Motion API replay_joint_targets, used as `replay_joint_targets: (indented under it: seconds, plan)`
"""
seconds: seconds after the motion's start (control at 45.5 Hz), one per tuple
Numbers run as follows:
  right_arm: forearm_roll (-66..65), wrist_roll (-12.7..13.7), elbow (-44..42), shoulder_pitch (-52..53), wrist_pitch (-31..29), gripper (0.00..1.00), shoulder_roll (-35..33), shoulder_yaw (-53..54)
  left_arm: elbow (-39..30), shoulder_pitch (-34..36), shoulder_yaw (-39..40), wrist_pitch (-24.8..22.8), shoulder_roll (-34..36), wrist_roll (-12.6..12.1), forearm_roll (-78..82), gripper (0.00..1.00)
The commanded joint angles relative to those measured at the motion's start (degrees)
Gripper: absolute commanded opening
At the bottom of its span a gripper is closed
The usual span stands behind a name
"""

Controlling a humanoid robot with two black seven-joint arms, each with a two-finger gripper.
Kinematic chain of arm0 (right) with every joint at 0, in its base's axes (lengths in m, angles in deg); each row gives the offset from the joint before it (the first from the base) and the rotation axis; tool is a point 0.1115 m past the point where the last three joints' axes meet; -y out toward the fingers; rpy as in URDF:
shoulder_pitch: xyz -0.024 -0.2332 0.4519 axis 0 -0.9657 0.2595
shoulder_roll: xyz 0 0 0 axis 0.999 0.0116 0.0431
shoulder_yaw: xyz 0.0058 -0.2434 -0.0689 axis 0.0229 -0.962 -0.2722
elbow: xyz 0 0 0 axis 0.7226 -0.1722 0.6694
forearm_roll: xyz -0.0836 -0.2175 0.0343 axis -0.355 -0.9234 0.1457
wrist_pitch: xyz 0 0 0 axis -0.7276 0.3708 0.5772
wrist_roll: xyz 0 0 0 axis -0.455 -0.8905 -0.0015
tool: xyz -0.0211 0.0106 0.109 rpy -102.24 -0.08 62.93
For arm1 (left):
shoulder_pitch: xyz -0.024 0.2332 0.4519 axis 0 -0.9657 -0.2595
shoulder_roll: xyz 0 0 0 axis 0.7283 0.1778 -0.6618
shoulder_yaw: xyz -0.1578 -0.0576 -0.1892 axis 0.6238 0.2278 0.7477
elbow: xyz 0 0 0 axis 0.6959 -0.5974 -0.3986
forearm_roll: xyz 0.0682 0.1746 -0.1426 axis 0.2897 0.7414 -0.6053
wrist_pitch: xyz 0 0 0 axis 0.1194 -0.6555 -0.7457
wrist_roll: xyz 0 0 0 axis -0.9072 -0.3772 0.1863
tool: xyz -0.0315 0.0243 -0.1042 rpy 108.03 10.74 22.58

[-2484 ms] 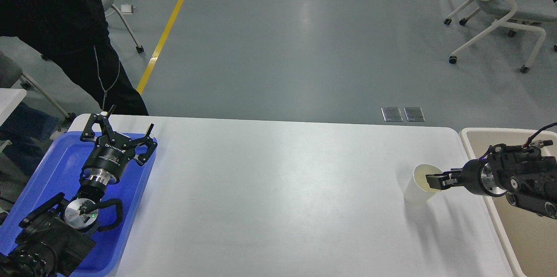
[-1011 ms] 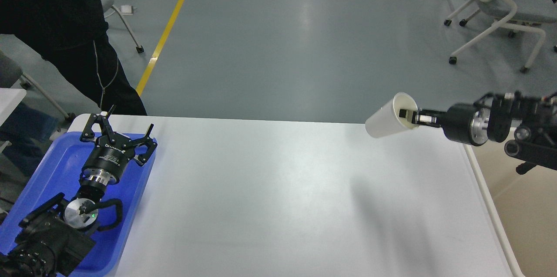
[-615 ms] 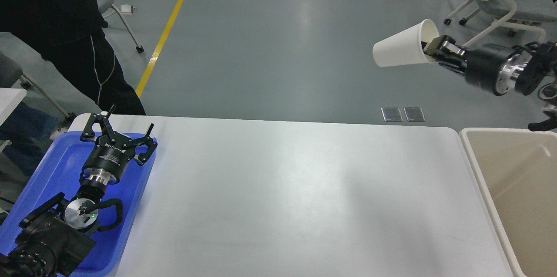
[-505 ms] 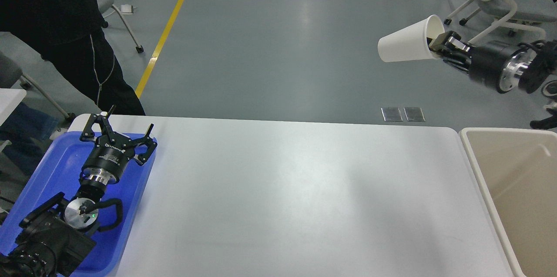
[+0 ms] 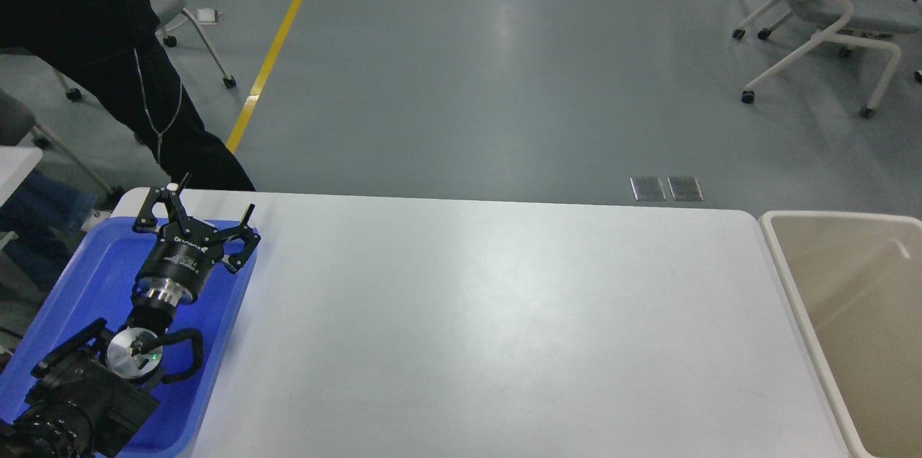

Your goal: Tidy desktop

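Head view: my left gripper over the blue tray.

Its fingers are spread apart with nothing between them. The white desktop spans the middle of the view, with the tray at its left end and a beige bin just beside its right edge. My right gripper is out of sight.

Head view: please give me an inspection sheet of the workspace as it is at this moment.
Surface: desktop white, nothing lying on its visible part.
Job's things: blue tray at the desktop's left end; beige bin at its right end, visible inside shows nothing.
Clutter: nothing seen.
Grippers: left gripper open, over the tray's far right corner; right gripper not in view.
Cables: black cable loop on the left arm.
Surroundings: grey floor, yellow line, white chair, person in black.
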Motion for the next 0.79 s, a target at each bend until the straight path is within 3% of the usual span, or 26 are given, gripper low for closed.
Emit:
replay_joint_targets:
  seconds: [0.0, 0.33, 0.593, 0.769]
  plan:
    - [2.18, 4.32, -18.25, -12.03, 3.57, 0.00, 5.49, 0.75, -0.03, 0.00, 0.00, 0.00, 0.00, 0.00, 0.00, 1.00]
    - [1.65, 4.32, -22.04, -26.10, 5.42, 0.00, 15.24, 0.40, 0.05, 0.00, 0.00, 0.00, 0.00, 0.00, 0.00, 1.00]
    - [2.62, 4.41, -23.09, -29.97, 7.88, 0.00, 24.03, 1.19, -0.03, 0.00, 0.00, 0.00, 0.00, 0.00, 0.00, 1.00]
    - [2.53, 4.41, -23.01, -31.11, 7.88, 0.00, 24.30, 4.27, 0.06, 0.00, 0.00, 0.00, 0.00, 0.00, 0.00, 1.00]
